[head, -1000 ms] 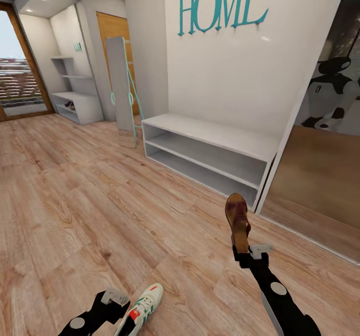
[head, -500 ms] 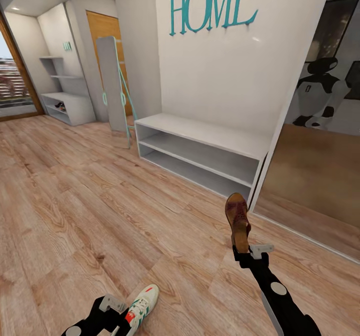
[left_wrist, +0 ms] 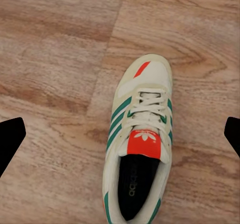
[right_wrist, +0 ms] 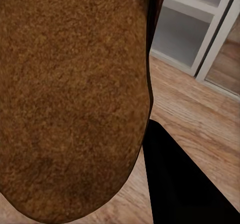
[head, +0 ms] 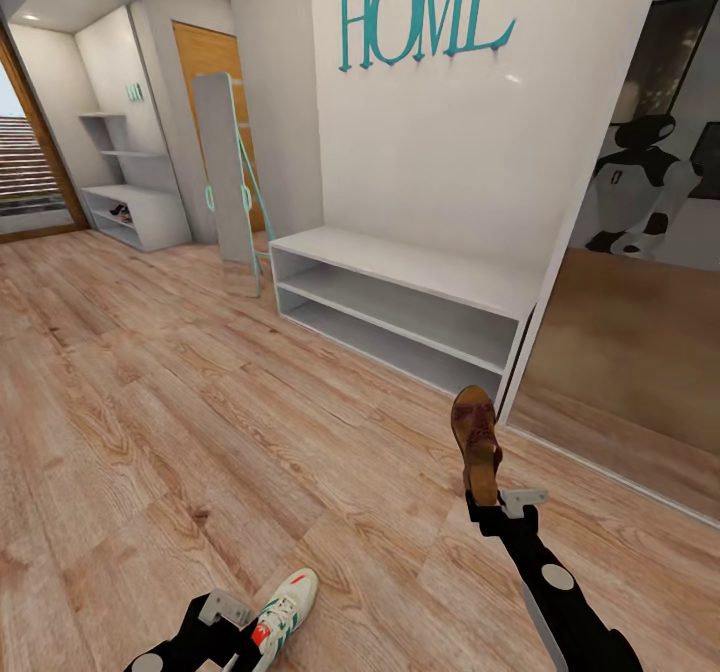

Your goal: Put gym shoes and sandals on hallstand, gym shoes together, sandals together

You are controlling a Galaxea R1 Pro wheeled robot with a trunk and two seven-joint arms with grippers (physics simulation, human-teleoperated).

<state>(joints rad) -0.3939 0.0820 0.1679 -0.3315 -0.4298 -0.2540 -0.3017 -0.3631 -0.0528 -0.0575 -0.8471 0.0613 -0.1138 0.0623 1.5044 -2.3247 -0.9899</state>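
A brown sandal (head: 474,434) stands upright above the corridor floor (head: 200,402), its heel end clamped in my right gripper (head: 486,500). In the right wrist view its tan sole (right_wrist: 75,99) looms close. One white gym shoe (head: 285,607) with green stripes lies by my left gripper (head: 225,614), near the bottom edge of the head view. In the left wrist view that gym shoe (left_wrist: 140,139) sits on the planks between wide-apart fingertips (left_wrist: 10,139), which do not touch it. The hallstand (head: 140,214) with staggered shelves stands far off at the left, a small dark item on its lower tier.
A low white two-tier bench (head: 400,302) sits against the wall ahead, under teal HOME lettering. A leaning floor mirror (head: 225,167) stands left of it. A mirrored sliding door (head: 640,332) on the right reflects the robot. Open floor stretches toward the hallstand.
The head view has swung slightly, shifting the room leftward in the picture one second ago; since half a second ago it holds still. Sandal and gym shoe keep their places by the grippers.
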